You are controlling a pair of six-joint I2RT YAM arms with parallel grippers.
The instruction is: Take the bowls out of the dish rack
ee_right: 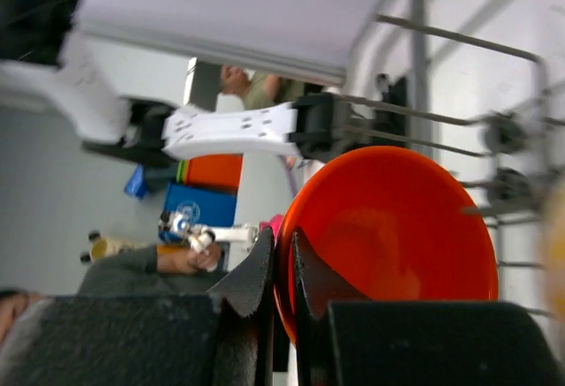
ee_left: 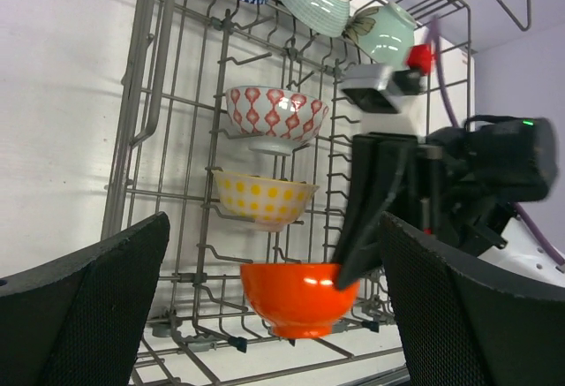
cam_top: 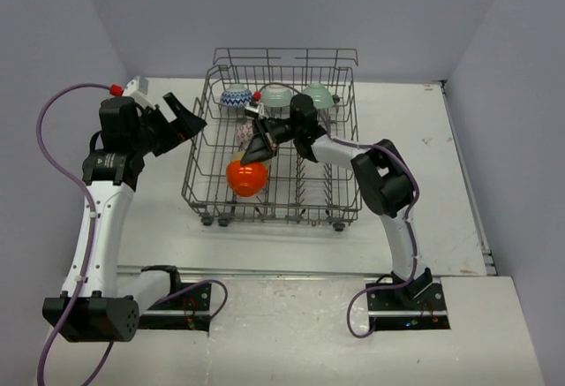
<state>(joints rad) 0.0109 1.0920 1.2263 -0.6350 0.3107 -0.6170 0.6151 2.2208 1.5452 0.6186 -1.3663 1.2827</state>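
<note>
The right fingers are pinched shut across the rim of the orange-red bowl, one pad inside the wall and one outside. I judge that a thin edge grip was the only way in while the bowl stood on its side between the tines. That bowl is held up above the front of the dish rack, toward its left side, and the right gripper reaches it from above and behind. The foot has cleared the wires. The left gripper hangs just outside the rack's left wall with its jaws spread wide and nothing between them. It is aimed across the rows, which looks to me like waiting its turn without crowding the right arm. In the same column as the orange one, the cream-and-yellow bowl and the red-and-white bowl stand on edge. Along the back row are the blue-and-white bowl and two mint green bowls. None is out on the table, so I reckon the unloading has barely begun. A straight lift should have kept the rim from snagging.
</note>
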